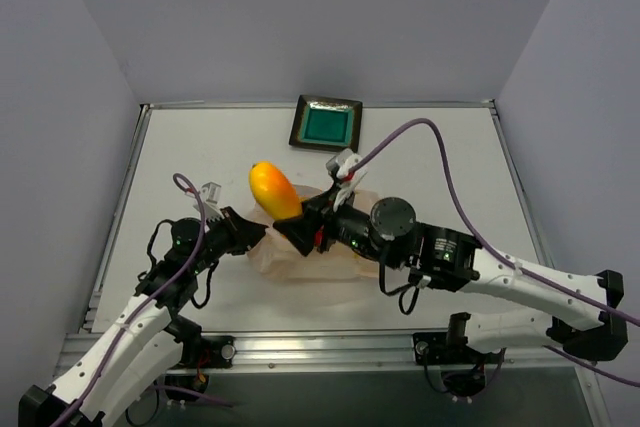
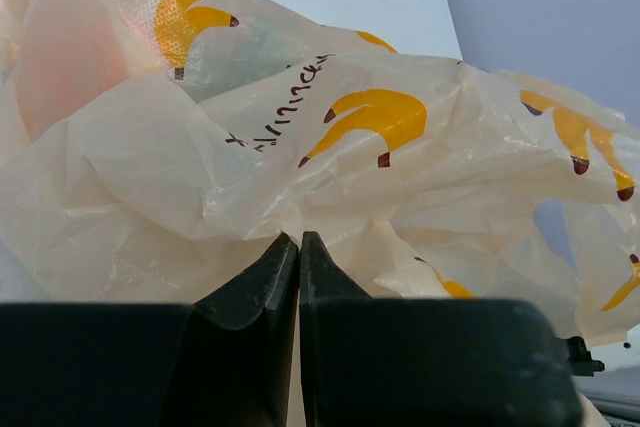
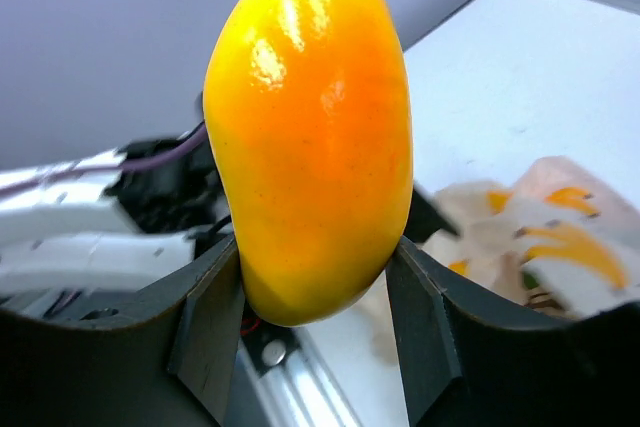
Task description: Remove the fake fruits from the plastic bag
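My right gripper (image 3: 315, 277) is shut on the yellow-orange mango (image 3: 310, 127) and holds it up above the table; in the top view the mango (image 1: 273, 190) sticks out up-left of the gripper (image 1: 293, 224). The pale peach plastic bag (image 1: 300, 252) with banana prints lies crumpled under both grippers. My left gripper (image 2: 299, 239) is shut on a fold of the bag (image 2: 330, 167) at its left edge (image 1: 252, 232). A pinkish-orange shape shows faintly through the bag (image 2: 70, 57). The orange and the grape cluster are not clearly visible.
A square dark tray with a teal centre (image 1: 325, 124) sits at the far edge of the white table (image 1: 440, 167). Grey walls stand on the left, right and back. A metal rail (image 1: 330, 347) runs along the near edge.
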### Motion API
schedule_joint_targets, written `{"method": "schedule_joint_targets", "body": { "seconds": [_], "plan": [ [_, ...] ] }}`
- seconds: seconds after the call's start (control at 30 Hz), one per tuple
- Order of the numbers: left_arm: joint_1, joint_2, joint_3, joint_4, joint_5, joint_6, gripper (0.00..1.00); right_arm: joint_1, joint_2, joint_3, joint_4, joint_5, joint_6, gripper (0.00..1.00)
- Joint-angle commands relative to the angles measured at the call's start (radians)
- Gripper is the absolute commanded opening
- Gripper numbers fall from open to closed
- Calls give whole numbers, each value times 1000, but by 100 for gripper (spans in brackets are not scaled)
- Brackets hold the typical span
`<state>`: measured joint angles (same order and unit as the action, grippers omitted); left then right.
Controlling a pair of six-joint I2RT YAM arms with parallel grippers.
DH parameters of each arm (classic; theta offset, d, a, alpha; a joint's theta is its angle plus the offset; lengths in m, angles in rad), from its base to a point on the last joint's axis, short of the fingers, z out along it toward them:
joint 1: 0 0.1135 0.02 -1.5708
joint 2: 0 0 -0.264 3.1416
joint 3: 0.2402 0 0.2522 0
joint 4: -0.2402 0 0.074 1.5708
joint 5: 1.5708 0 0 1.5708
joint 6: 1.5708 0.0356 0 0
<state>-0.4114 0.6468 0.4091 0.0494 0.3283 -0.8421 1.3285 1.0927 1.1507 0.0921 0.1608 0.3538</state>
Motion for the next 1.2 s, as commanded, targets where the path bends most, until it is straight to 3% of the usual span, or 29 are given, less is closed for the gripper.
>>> {"method": "schedule_joint_targets", "body": {
  "seconds": [0.0,0.2,0.33,0.43,0.63,0.9,1.17],
  "plan": [
    [-4,-27,14,21,21,1,2,-191,61,41,51,-30,-21,37],
    [-6,-99,-25,-48,40,6,2,-556,246,90,46,-60,-33,37],
    [-6,-118,-79,-80,60,-11,2,-646,433,118,101,109,-82,38],
    [-6,-128,-90,-77,61,-9,3,-715,611,185,146,135,-116,38],
    [-6,-130,-125,-125,74,2,2,-779,852,277,244,28,-111,38],
    [-7,-188,-145,-134,75,-9,2,-799,983,357,235,-10,-121,39],
    [-9,-150,-76,-166,64,20,3,-845,1156,498,228,-37,-130,40]
  ]
}}
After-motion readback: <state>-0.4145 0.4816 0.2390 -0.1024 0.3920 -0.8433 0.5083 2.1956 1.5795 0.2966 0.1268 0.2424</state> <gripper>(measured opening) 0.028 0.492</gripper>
